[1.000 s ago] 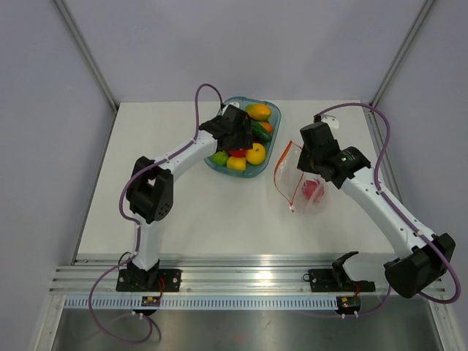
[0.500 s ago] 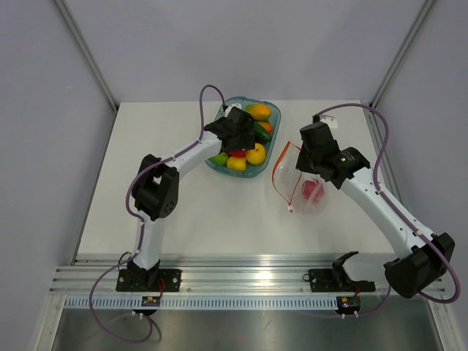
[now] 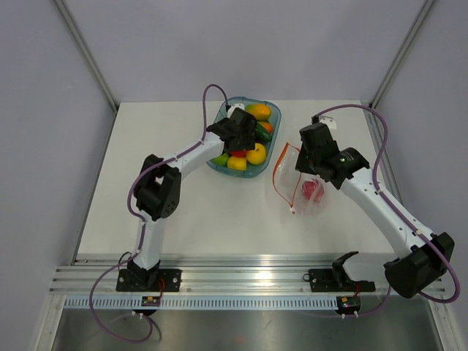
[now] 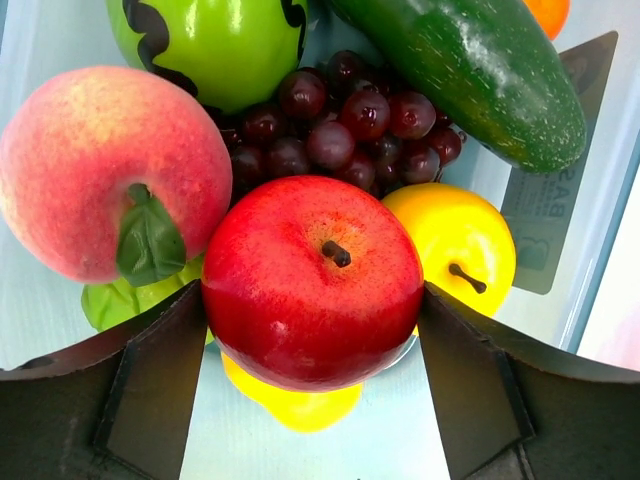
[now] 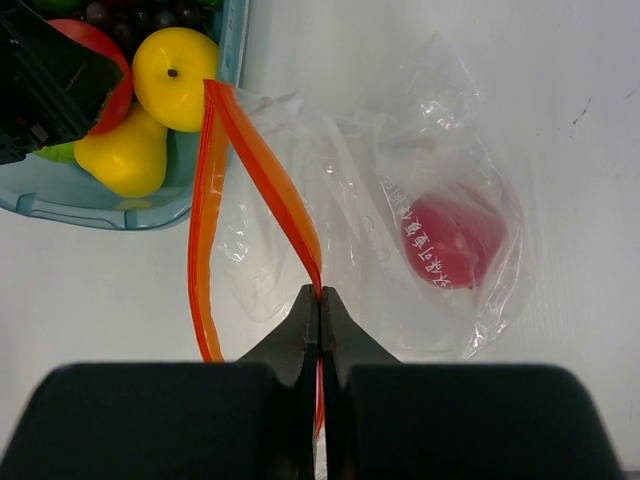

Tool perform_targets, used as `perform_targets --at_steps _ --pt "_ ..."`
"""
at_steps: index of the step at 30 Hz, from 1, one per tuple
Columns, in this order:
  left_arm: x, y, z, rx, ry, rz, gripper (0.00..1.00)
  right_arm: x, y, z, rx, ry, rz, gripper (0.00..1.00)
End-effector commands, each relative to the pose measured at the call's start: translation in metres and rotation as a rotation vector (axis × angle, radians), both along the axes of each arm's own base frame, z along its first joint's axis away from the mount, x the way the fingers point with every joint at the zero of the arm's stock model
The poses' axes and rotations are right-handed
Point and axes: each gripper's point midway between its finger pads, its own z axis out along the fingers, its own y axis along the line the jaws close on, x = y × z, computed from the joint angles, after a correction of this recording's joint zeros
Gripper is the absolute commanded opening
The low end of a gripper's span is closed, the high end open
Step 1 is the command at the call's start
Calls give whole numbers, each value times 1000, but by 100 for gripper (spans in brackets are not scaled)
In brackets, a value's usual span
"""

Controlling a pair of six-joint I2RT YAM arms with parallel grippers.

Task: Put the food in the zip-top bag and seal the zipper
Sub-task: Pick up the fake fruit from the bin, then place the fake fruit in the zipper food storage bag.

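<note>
A: Right gripper (image 5: 319, 300)?
B: Pressed together on the zipper (image 5: 262, 150). Zip-top bag (image 5: 400, 150) lies just right of the blue tray (image 5: 100, 207), mouth gaping, bagged apple (image 5: 455, 240) inside.
A: Left gripper (image 4: 312, 300)?
B: In the tray, fingers clamping a red apple (image 4: 300, 250) beside the peach (image 4: 90, 170).

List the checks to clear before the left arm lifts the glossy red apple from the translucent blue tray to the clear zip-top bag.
1. Left gripper straddles glossy red apple, fingers touching both sides: ok.
2. Grip firm enough to lift: cannot tell.
3. Right gripper shut on red-orange zipper strip: ok.
4. Clear plastic bag mouth parted: ok.
5. Apple clear of pinkish peach, yellow lemon: not ok, both crowd it.
</note>
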Motion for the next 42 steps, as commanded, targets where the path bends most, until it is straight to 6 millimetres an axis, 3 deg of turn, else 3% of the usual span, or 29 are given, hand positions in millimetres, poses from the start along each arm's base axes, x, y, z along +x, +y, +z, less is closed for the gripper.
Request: perform_targets --at_steps 1,15,16,22,26,31,34,42 --pt "6 -8 34 -26 -101 -10 60 5 3 6 14 -31 12 0" --pt "-45 1 107 -147 -181 -126 52 23 22 4 58 -29 35 0" --pt "-51 1 120 -172 -196 -145 52 24 22 4 58 -29 35 0" --pt "-85 -11 149 -278 -213 -251 49 28 23 3 61 -31 25 0" --pt "-111 -31 157 -355 -198 -347 48 28 25 5 69 -36 24 0" --pt "-148 -71 161 -439 -162 -489 48 29 28 11 93 -46 30 0" --pt "-162 -88 158 -500 -122 -556 48 29 30 14 105 -51 37 0" --pt "-176 -113 144 -607 -34 -641 48 25 33 27 140 -75 54 0"
